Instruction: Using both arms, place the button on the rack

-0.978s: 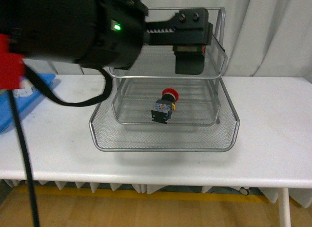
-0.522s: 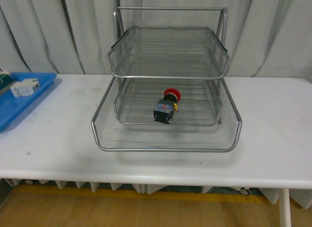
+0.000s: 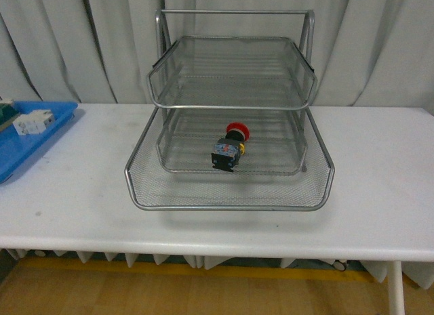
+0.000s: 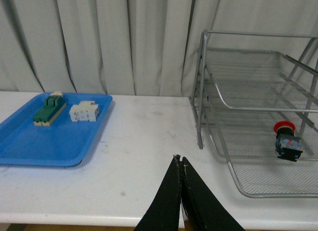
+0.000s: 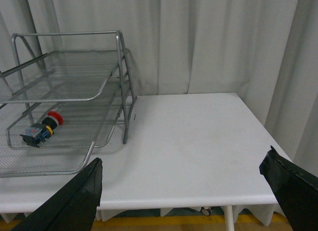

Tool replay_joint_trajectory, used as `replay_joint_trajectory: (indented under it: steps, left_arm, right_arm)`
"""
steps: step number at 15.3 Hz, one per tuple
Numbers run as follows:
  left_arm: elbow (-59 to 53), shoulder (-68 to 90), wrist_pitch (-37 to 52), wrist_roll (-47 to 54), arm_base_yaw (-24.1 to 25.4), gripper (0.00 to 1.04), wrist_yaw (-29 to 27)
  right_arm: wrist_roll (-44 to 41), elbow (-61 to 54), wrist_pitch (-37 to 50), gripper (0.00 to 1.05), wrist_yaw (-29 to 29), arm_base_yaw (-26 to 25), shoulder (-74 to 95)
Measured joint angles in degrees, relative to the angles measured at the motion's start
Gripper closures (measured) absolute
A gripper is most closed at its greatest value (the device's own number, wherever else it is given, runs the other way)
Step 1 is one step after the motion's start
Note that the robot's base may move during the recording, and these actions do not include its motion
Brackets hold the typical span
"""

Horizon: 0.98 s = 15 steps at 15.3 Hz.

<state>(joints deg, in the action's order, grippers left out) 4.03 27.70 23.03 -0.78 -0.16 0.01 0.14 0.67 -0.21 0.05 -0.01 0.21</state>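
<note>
The button [image 3: 230,147] lies on its side inside the rack [image 3: 227,208], on what I take for the lower tier, close to that tier's front rim, red cap toward the back. The rack stands mid-table toward the back edge, and the blue tray [image 3: 20,152] sits at the table's [image 3: 380,193] left edge with the white block [image 4: 84,112] and the green block [image 4: 49,108] on it. Both arms are out of the front view. From the wrist cameras, the left gripper [image 4: 179,159] has its jaws pressed together with nothing between them, hanging over the front edge between tray and rack, and the right gripper [image 5: 183,159] is spread wide and empty near the right front corner. To my eye the placing is done, so the risk lies in leaving: the wire rack looks light, and an arm brushing its frame could shove it or jolt the button, whose round cap could let it roll toward the rim. Against a second ago, the big dark arm that reached across the top tier is gone from the front view, while the button lies just where it was.
</note>
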Motion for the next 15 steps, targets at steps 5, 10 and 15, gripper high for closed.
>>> replay_joint_trajectory:
  steps: [5, 10, 15]
  left_arm:
    - [-1.73, -6.01, -4.22, 0.0, 0.0, 1.03, 0.0]
    - [-3.52, -12.68, -7.61, 0.0, 0.0, 1.03, 0.0]
    - [-3.52, -17.33, -12.57, 0.0, 0.0, 1.03, 0.0]
  right_arm:
    - [0.0, 0.0, 0.0, 0.06, 0.0, 0.0, 0.0]
    - [0.0, 0.0, 0.0, 0.06, 0.0, 0.0, 0.0]
    - [0.0, 0.0, 0.0, 0.06, 0.0, 0.0, 0.0]
